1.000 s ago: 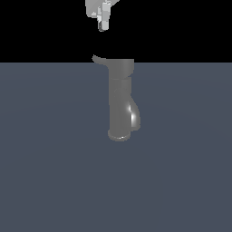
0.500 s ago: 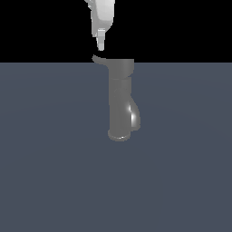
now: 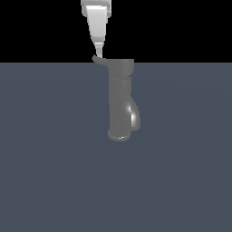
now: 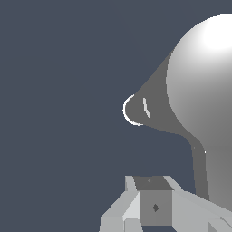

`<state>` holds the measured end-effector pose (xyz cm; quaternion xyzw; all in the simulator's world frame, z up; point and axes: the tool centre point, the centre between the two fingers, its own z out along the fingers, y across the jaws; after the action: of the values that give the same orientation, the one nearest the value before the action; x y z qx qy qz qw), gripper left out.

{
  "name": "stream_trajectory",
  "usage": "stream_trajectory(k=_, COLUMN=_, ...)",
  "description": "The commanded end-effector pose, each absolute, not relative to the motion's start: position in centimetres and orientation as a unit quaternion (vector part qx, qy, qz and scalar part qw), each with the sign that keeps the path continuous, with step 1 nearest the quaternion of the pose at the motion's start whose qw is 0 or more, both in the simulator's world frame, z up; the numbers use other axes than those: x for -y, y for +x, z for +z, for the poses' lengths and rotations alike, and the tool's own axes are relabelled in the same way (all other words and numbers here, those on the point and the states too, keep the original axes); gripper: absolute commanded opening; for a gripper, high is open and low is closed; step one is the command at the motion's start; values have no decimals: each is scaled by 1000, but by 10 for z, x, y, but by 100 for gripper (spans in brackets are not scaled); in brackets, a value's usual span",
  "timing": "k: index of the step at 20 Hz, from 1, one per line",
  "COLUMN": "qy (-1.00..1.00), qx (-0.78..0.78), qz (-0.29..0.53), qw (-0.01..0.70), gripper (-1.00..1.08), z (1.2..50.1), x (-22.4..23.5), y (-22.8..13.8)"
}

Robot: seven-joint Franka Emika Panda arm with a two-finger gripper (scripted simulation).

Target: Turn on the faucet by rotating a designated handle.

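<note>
The faucet (image 3: 120, 102) is a dull grey upright cylinder on a round base, with a glossy spout (image 3: 134, 117) bulging low on the exterior view's right. From its wider top cap the thin curved handle (image 3: 100, 60) sticks out toward the exterior view's left, tip upturned. My white gripper (image 3: 98, 49) hangs straight down over that tip, its fingers together in one narrow point just above the handle, holding nothing. The wrist view looks down on the bright cap (image 4: 206, 86) and the handle (image 4: 142, 108), with the gripper (image 4: 154, 181) close beside it.
A flat blue-grey floor (image 3: 54, 172) spreads all around the faucet. Behind and above it there is only black background.
The gripper has come down from the top of the exterior view to just above the handle's tip. The faucet and its handle have not moved.
</note>
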<state>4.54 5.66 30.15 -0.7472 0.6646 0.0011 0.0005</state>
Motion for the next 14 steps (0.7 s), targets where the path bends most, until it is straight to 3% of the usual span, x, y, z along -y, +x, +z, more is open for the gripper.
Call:
stream_trajectory(k=1, qy=-742, qx=-671, qz=0, qw=0, gripper=-100, z=298, x=-58, y=48)
stream_trajectory(k=14, qy=-740, qx=-672, qz=0, qw=0, gripper=-100, z=297, x=-61, y=31)
